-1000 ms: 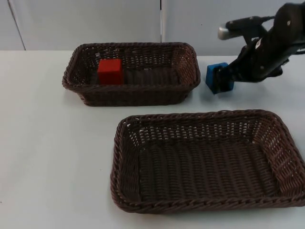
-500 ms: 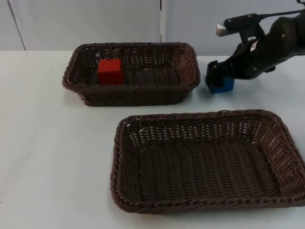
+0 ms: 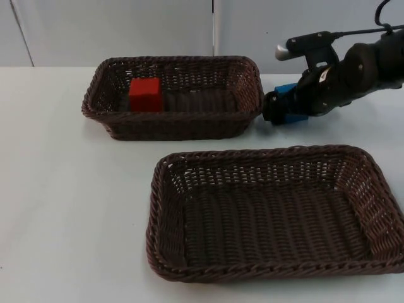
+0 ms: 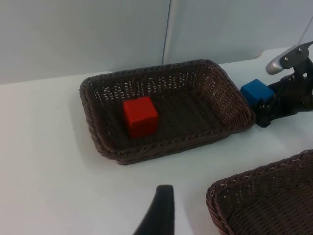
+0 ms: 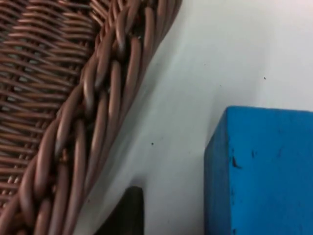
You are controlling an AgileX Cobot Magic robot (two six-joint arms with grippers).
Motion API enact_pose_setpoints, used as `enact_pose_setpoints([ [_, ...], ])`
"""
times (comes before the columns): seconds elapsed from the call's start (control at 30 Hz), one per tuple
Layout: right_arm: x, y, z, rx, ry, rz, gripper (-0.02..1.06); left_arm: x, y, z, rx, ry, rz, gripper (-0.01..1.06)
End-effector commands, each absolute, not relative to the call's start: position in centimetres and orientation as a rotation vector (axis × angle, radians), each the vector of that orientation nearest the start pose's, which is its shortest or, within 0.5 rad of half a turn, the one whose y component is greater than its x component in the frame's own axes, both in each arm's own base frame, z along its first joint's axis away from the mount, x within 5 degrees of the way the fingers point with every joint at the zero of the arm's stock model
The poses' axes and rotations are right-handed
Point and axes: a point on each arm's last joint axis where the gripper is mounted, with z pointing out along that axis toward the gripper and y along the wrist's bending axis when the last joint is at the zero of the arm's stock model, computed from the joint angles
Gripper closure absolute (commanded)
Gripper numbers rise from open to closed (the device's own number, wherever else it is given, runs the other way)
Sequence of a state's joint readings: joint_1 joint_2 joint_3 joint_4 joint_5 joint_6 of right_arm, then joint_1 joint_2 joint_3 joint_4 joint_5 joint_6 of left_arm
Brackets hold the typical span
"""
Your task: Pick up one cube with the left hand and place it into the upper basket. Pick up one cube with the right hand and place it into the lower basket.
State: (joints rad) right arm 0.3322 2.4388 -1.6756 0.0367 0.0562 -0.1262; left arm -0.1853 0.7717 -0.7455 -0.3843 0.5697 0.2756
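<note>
- Right gripper [image 3: 278, 108] at 3 o'clock of upper basket [image 3: 113, 120], and we see it grasping blue cube [image 3: 293, 113].
- Red cube [image 3: 145, 95] lies inside this basket.
- Lower basket [image 3: 165, 252] at 6 o'clock.
- We cannot tell the left gripper's [image 4: 159, 215] state.

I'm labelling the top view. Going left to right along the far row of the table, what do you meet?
Upper basket holding the red cube → blue cube → right end effector on that cube, its arm reaching in from the right.

Both dark brown woven wicker baskets [image 3: 173, 98] [image 3: 271, 214] looked rough and ribbed; the blue cube [image 5: 259, 171] was matt and scuffed; the white table top [image 3: 69, 189] was smooth.
</note>
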Motion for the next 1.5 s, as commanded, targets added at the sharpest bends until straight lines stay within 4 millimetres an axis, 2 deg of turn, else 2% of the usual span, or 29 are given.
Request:
enact_pose_setpoints([
  [0.0, 49.0, 17.1, 7.7, -0.475, 2.236, 0.134, 0.01, 14.7, -4.6, 34.3, 0.263, 2.039, -0.352, 0.24],
  [0.07, 49.0, 17.0, 7.7, -0.473, 2.239, 0.133, 0.08, 14.7, -4.6, 34.3, 0.263, 2.039, -0.352, 0.24],
  [0.1, 49.0, 17.0, 7.7, -0.477, 2.238, 0.130, 0.15, 14.7, -4.6, 34.3, 0.263, 2.039, -0.352, 0.24],
  [0.13, 49.0, 17.0, 7.7, -0.477, 2.238, 0.130, 0.15, 14.7, -4.6, 34.3, 0.263, 2.039, -0.352, 0.24],
  [0.23, 49.0, 17.0, 8.0, -0.485, 2.238, 0.127, 0.56, 14.7, -4.6, 34.3, 0.263, 2.039, -0.352, 0.24],
  [0.27, 49.0, 17.0, 8.0, -0.485, 2.238, 0.127, 0.56, 14.7, -4.6, 34.3, 0.263, 2.039, -0.352, 0.24],
  [0.37, 48.9, 16.6, 9.4, -0.496, 2.258, 0.117, 0.99, 14.7, -4.6, 34.3, 0.263, 2.039, -0.352, 0.24],
  [0.4, 48.9, 16.4, 10.0, -0.492, 2.266, 0.115, 1.04, 14.7, -4.6, 34.3, 0.263, 2.039, -0.352, 0.24],
  [0.43, 48.9, 16.4, 10.0, -0.492, 2.266, 0.115, 1.04, 14.7, -4.6, 34.3, 0.263, 2.039, -0.352, 0.24],
  [0.57, 48.5, 14.9, 13.2, -0.482, 2.330, 0.099, 1.04, 14.7, -4.6, 34.3, 0.264, 2.041, -0.352, 0.24],
  [0.6, 48.5, 14.9, 13.2, -0.482, 2.330, 0.099, 1.04, 14.7, -4.6, 34.3, 0.264, 2.041, -0.352, 0.24],
  [0.7, 47.7, 13.8, 15.6, -0.478, 2.401, 0.086, 1.04, 14.7, -4.6, 34.3, 0.264, 2.041, -0.352, 0.24],
  [0.73, 47.7, 13.8, 15.6, -0.478, 2.401, 0.086, 1.04, 14.7, -4.6, 34.3, 0.264, 2.041, -0.352, 0.24],
  [0.83, 46.6, 12.7, 18.3, -0.476, 2.479, 0.077, 1.05, 14.7, -4.6, 34.2, 0.265, 2.041, -0.350, 0.24],
  [0.9, 46.2, 12.4, 18.9, -0.488, 2.504, 0.064, 1.05, 14.7, -4.6, 34.2, 0.266, 2.043, -0.351, 0.24],
  [1.0, 44.8, 11.9, 21.2, -0.527, 2.565, 0.023, 1.05, 14.7, -4.6, 34.2, 0.266, 2.045, -0.351, 0.24],
  [1.03, 44.8, 11.9, 21.2, -0.527, 2.565, 0.023, 1.05, 14.7, -4.6, 34.2, 0.266, 2.045, -0.351, 0.24],
  [1.13, 43.7, 11.6, 23.4, -0.530, 2.585, 0.021, 1.05, 14.7, -4.6, 34.2, 0.268, 2.048, -0.352, 0.24],
  [1.2, 43.4, 11.5, 23.9, -0.531, 2.591, 0.020, 1.05, 14.7, -4.6, 34.2, 0.270, 2.052, -0.351, 0.24],
  [1.3, 42.0, 11.3, 26.3, -0.531, 2.599, 0.026, 1.05, 14.6, -4.6, 34.0, 0.278, 2.066, -0.351, 0.24],
  [1.33, 42.0, 11.3, 26.3, -0.531, 2.599, 0.026, 1.05, 14.6, -4.6, 34.0, 0.278, 2.066, -0.351, 0.24],
  [1.47, 39.9, 11.3, 28.0, -0.521, 2.549, 0.054, 1.05, 14.6, -4.7, 34.0, 0.278, 2.068, -0.352, 0.24],
])
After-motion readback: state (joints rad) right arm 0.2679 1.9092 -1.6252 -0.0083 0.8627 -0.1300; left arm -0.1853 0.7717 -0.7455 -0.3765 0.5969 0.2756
